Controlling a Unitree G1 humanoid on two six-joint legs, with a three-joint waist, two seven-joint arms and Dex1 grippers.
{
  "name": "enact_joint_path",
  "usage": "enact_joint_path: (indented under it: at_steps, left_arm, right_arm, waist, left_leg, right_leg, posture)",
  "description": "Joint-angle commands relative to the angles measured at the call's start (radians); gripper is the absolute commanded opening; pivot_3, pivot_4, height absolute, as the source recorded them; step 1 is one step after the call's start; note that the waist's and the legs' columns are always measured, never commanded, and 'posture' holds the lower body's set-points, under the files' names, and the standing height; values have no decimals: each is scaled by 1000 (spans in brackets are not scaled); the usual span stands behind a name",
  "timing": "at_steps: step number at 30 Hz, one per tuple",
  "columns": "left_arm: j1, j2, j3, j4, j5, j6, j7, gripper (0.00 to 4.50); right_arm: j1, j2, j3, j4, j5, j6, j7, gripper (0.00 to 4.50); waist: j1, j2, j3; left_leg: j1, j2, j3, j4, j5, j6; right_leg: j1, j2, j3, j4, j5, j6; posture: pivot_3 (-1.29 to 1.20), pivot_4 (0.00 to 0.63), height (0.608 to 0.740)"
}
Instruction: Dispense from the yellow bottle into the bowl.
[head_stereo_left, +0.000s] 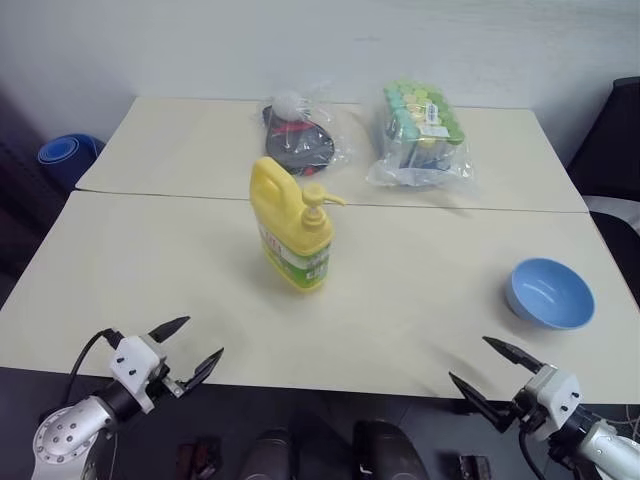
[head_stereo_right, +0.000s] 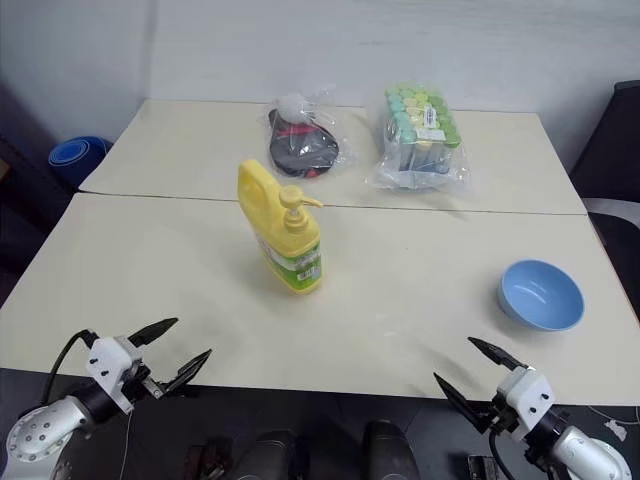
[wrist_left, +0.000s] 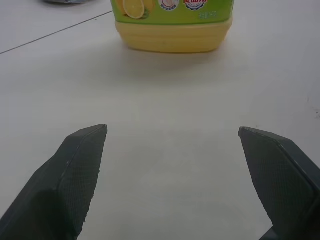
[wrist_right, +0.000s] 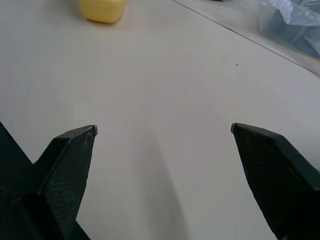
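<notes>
Hovering at the table's near edge, the left gripper (head_stereo_left: 185, 347) and right gripper (head_stereo_left: 497, 371) both stand with black fingers spread wide, holding nothing. The tall yellow plastic pump bottle (head_stereo_left: 291, 236) stands upright mid-table, far of the left gripper; the small round light-blue plastic bowl (head_stereo_left: 549, 293) sits well apart at the right, near the table's right edge. Judgement: bottle and bowl must be brought together first, the spout over the bowl. The cream table (head_stereo_left: 150, 280) between them is open; the clear bag of green-capped bottles (head_stereo_left: 420, 135) lies far behind.

Left gripper (head_stereo_left: 186, 347) agape, empty; right gripper (head_stereo_left: 484, 368) likewise.
</notes>
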Motion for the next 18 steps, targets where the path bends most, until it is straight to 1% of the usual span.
enact_joint_path:
  at_steps: [1,2,4,7,10,13,15,18]
  left_arm:
    - [-2,31,-2,-52,-35,57,-22,4468]
    - [-5,36,-5,-63,-43,71,-28,4468]
    - [-37,43,-6,-101,-120,158,-38,4468]
    - [-114,116,-17,-182,-287,276,-167,4468]
    - [-226,170,-48,-236,-340,347,-201,4468]
    - [-327,201,-94,-271,-371,400,-234,4468]
    - [-390,207,-124,-280,-383,428,-248,4468]
    - [-448,213,-148,-295,-410,477,-261,4468]
  right_arm:
    - [4,12,-40,-22,19,-17,-26,4500]
    - [3,13,-46,-25,21,-14,-34,4500]
    - [-4,12,-81,-28,41,11,-67,4500]
    - [-40,-18,-186,24,87,55,-111,4500]
    - [-106,-60,-242,87,122,132,-120,4500]
    - [-183,-113,-235,166,97,221,-116,4500]
    - [-243,-142,-206,228,69,288,-114,4500]
    - [-333,-163,-167,328,21,312,-101,4500]
  waist:
    - [0,0,0]
    - [0,0,0]
    - [0,0,0]
    - [3,0,0]
    - [1,2,0]
    - [-6,3,-1]
    - [-8,3,-1]
    - [-11,3,0]
  left_leg:
    - [0,0,0,0,0,0]
    - [0,0,0,0,0,0]
    - [0,0,0,0,0,0]
    - [0,0,0,1,0,0]
    - [0,-1,-1,1,0,0]
    - [0,-1,0,1,1,0]
    - [1,0,0,1,1,-1]
    - [1,0,0,2,3,-1]
  right_leg:
    - [0,0,0,0,0,0]
    - [0,0,0,0,0,0]
    - [0,0,0,0,0,0]
    - [0,-1,0,1,0,0]
    - [1,-1,0,1,0,0]
    - [1,-1,-1,1,0,0]
    - [1,1,-1,2,0,0]
    - [1,2,-1,3,0,0]
  posture:
    - [0,150,740]
    - [0,150,740]
    - [0,150,740]
    - [0,150,740]
    - [0,150,740]
    - [0,150,740]
    - [0,150,740]
    - [0,150,740]
